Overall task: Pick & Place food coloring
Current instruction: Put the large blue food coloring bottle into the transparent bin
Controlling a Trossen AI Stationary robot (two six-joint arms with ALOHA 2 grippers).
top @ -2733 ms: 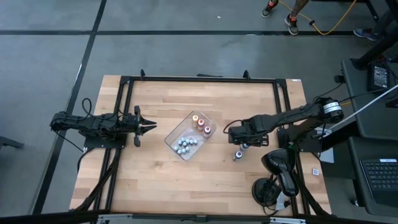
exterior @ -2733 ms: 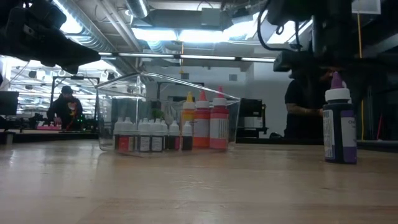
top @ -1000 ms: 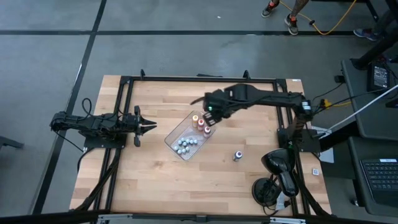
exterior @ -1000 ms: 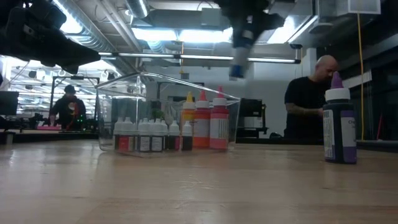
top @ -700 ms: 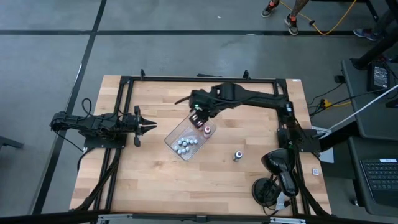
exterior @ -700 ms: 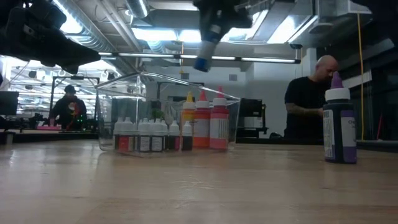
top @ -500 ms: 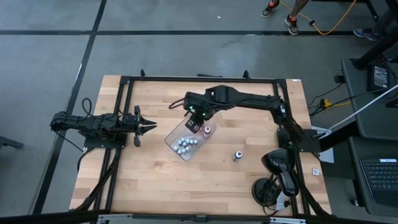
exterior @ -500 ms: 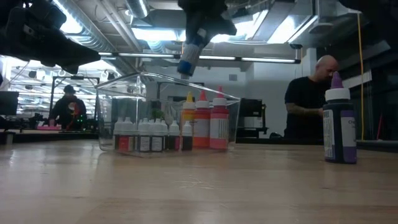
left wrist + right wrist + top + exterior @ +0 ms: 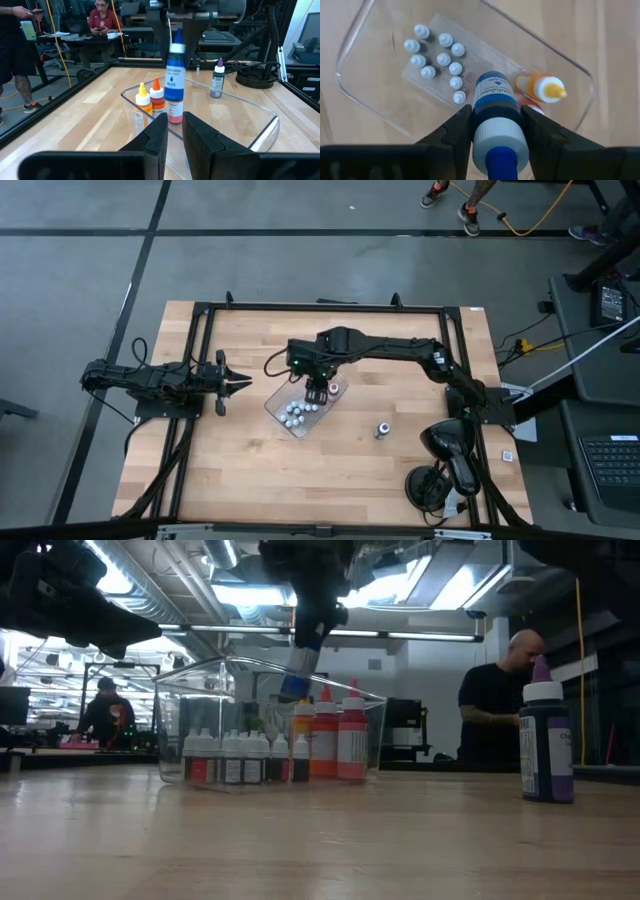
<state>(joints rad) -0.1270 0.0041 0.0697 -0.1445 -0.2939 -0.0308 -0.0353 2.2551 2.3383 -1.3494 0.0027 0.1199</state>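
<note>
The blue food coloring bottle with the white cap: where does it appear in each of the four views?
High view: mostly hidden under the right gripper, above the clear plastic tray.
Low view: blue bottle tilted, upper centre, over the tray.
Left wrist view: centre, hanging above the tray, bottle.
Right wrist view: bottom centre, bottle between the fingers.
Shared landmark: the orange bottle with the yellow tip.

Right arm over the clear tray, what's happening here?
The right gripper is shut on a blue food coloring bottle and holds it above the clear tray, next to the orange bottle and yellow-capped bottle standing inside. A cluster of small white-capped bottles sits in the tray's other end. A purple bottle stands alone on the table. The left gripper waits shut at the table's left side.
</note>
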